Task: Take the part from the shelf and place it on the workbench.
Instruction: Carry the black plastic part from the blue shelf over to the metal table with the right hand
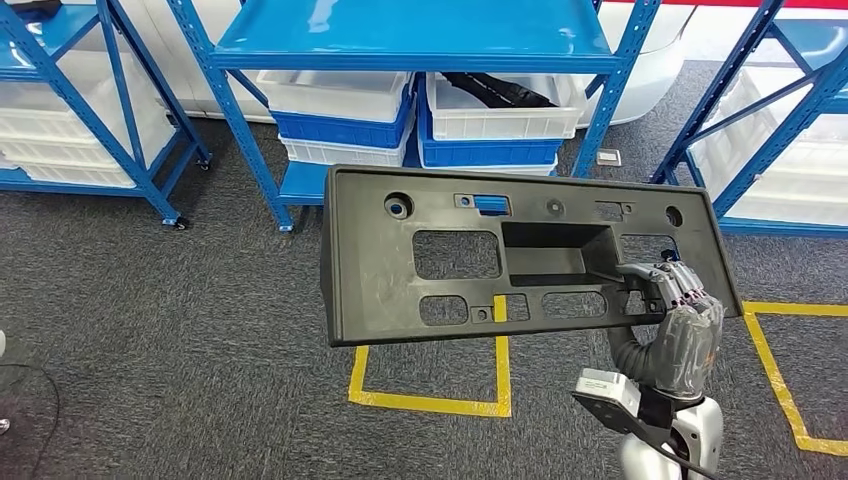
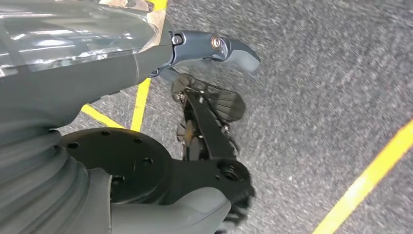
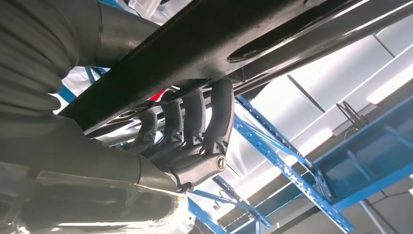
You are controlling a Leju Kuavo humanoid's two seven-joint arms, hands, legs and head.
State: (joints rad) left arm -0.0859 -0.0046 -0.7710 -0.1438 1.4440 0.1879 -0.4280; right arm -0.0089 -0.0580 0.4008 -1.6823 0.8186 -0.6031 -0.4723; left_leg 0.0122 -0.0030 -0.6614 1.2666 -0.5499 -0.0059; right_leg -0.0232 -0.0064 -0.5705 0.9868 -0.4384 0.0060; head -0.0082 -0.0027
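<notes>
The part is a large flat black plastic panel with several cut-outs and a recessed pocket. It hangs in the air in front of me, tilted, above the carpet. My right hand grips its lower right edge, fingers hooked through a cut-out. In the right wrist view those fingers curl round the dark edge of the part. My left hand hangs above the grey floor with thumb and fingers apart, holding nothing.
A blue shelf stands straight ahead, with white and blue bins underneath; one bin holds another black piece. More blue racks stand at left and right. Yellow tape marks squares on the grey carpet.
</notes>
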